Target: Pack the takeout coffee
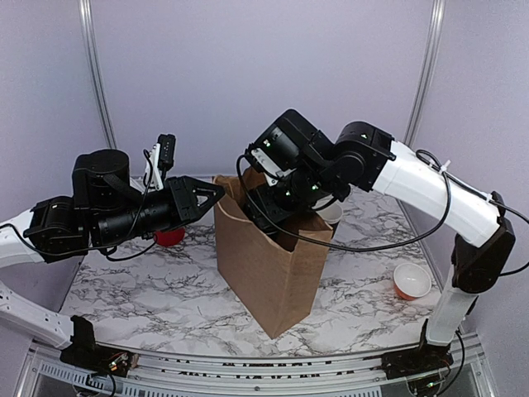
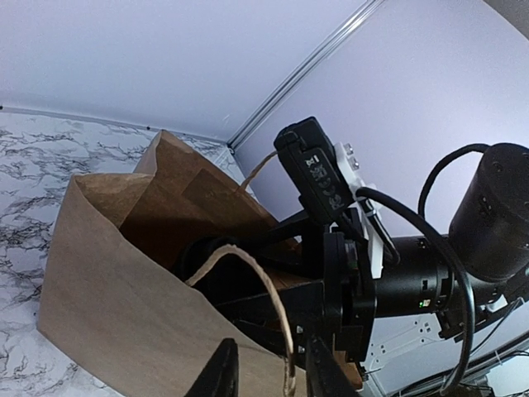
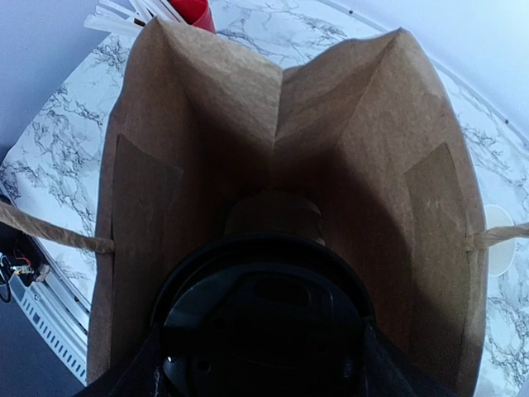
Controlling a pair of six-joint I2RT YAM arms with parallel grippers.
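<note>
The takeout coffee (image 3: 264, 322) shows in the right wrist view as a round black lid, low inside the open brown paper bag (image 3: 364, 124). My right gripper (image 3: 263, 376) is shut on it, one finger on each side of the lid. In the top view the right gripper (image 1: 285, 217) reaches down into the mouth of the bag (image 1: 273, 265), and the cup is hidden there. My left gripper (image 2: 273, 376) is closing, with the bag's near rim (image 2: 107, 289) and a twine handle (image 2: 273, 289) between its fingers; in the top view it (image 1: 220, 192) is at the bag's upper left edge.
A red cup (image 1: 169, 237) with white sticks stands behind my left arm; it also shows in the right wrist view (image 3: 194, 10). A small orange bowl (image 1: 412, 281) sits at the right. A white cup (image 1: 332, 212) stands just behind the bag.
</note>
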